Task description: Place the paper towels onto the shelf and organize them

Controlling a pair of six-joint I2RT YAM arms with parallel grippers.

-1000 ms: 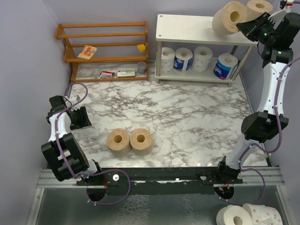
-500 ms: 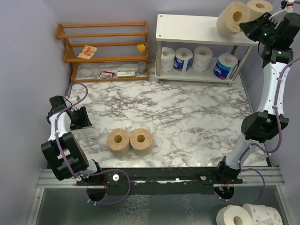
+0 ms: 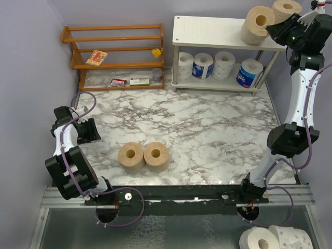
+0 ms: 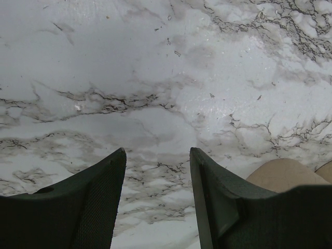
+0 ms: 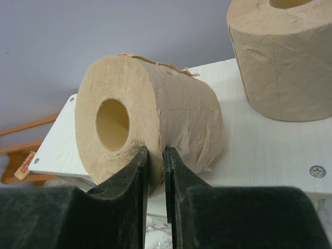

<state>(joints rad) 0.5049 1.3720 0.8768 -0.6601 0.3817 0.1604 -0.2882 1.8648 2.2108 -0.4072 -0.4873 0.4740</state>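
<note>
- Rolls first: one tan roll [image 3: 257,23] [image 5: 150,119] stands tilted at the right end of the shelf's top board [image 3: 207,31] [image 5: 270,150], its hollow core facing the camera above.
- The right gripper [image 3: 271,31] [image 5: 155,153] has hold of this roll. Its fingers are drawn almost together, with only a thin slit between them, and pinch the paper at the roll's lower front edge.
- From the wrist view the roll seems to rest on the board, though I cannot be sure its full weight is down.
- A second tan roll [image 3: 286,9] [image 5: 282,57] stands upright on the same board, just beside the held one, toward the far right corner.
- On the lower board four rolls sit in a row: a dotted white roll [image 3: 185,65], a blue-and-white roll [image 3: 203,65], another white roll [image 3: 224,63] and another blue-and-white roll [image 3: 250,72].
- Two more tan rolls [image 3: 131,156] [image 3: 156,155] stand touching each other on the marble table [image 3: 207,135], near its front edge.
- The left gripper [image 3: 91,129] [image 4: 156,153] hangs low over the table's left side, fingers spread apart and holding nothing.
- A wooden rack [image 3: 114,52] stands left of the shelf.
</note>
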